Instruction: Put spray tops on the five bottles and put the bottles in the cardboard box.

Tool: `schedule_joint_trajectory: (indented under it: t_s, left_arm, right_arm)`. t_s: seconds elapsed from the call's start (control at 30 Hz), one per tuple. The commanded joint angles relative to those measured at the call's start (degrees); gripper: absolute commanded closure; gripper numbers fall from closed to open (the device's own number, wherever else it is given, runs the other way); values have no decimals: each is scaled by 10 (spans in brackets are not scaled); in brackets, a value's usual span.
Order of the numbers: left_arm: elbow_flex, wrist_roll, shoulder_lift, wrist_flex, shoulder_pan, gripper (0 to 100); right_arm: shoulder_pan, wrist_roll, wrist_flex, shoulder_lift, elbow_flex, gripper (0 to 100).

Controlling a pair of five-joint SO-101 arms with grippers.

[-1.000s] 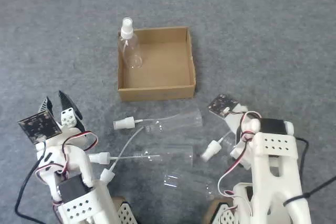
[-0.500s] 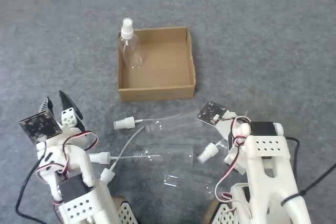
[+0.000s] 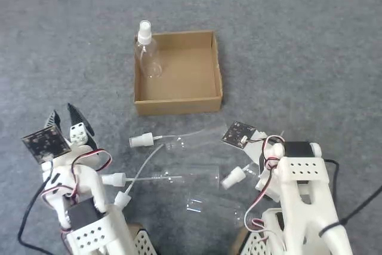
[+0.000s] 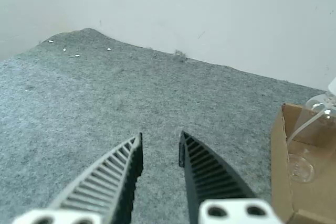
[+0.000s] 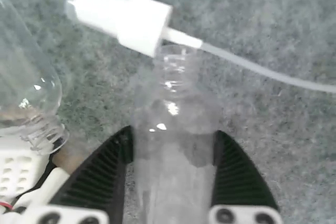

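The right arm has slid a little left and back, away from the cardboard box (image 3: 179, 107), over the last second, and its wrist now sits over the base end of the open bottle (image 5: 173, 108) lying farthest to the right. Well off the box's near-left corner, the left gripper (image 4: 160, 136) hangs above the grey surface (image 3: 298, 58), its jaws a narrow gap apart with nothing between them. In the box's far-left corner stands the one capped bottle (image 3: 147, 52). On the near side of the box lie several loose spray tops (image 3: 113, 178). One spray top (image 5: 118, 17) rests right by the open bottle's neck, its thin tube trailing past it. The right gripper (image 5: 173, 132) has a jaw against each side of that bottle, so it looks held, though only lightly. To do this step well, I'd say the grip should stay low on the body and gentle, since those thin clear walls will likely squash. The neck should be raised and kept clear so the other arm can feed the long, floppy tube in first and then seat the head squarely. Beyond the right arm's shift, only the spray top beside its gripper has moved, a little left and nearer. The left arm, the box, the capped bottle and the other scattered tops all lie as they did, and the open bottle has not visibly budged.
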Motion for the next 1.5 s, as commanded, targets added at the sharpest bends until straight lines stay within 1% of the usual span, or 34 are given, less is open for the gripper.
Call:
schedule_joint_trajectory:
  t_s: [0.0, 0.23, 0.33, 0.43, 0.5, 0.6, 0.7, 0.87, 0.97, 1.1, 1.2, 1.33, 1.47]
  left_arm:
    - [-7, 1, -5, -18, 0, 892]
    - [-7, 1, -5, -18, 1, 892]
    - [-7, 1, -5, -18, 1, 892]
    - [-7, 1, -5, -18, 1, 892]
    - [-7, 1, -5, -18, 2, 892]
    - [-7, 1, -5, -18, 2, 892]
    - [-7, 1, -5, -18, 2, 892]
    - [-7, 1, -5, -18, 2, 892]
    - [-7, 1, -5, -18, 2, 892]
    - [-7, 1, -5, -18, 2, 892]
    - [-7, 1, -5, -18, 2, 892]
    - [-7, 1, -5, -18, 2, 892]
    - [-7, 1, -5, -18, 2, 892]
  right_arm:
    - [-2, 7, 17, -15, -40, 993]
    - [-5, 5, 165, -15, -179, 992]
    - [-7, 3, 210, -15, -239, 992]
    - [-9, -45, 227, -15, -285, 992]
    - [-15, -83, 228, -15, -306, 992]
    - [-55, -154, 229, -15, -320, 992]
    - [-116, -251, 221, -15, -327, 992]
    - [-218, -433, 197, -15, -374, 992]
    - [-262, -509, 168, -15, -406, 992]
    - [-315, -563, 114, -15, -417, 992]
    - [-337, -587, 81, -15, -417, 992]
    - [-341, -595, 65, -15, -416, 992]
    - [-341, -598, 70, -16, -414, 992]
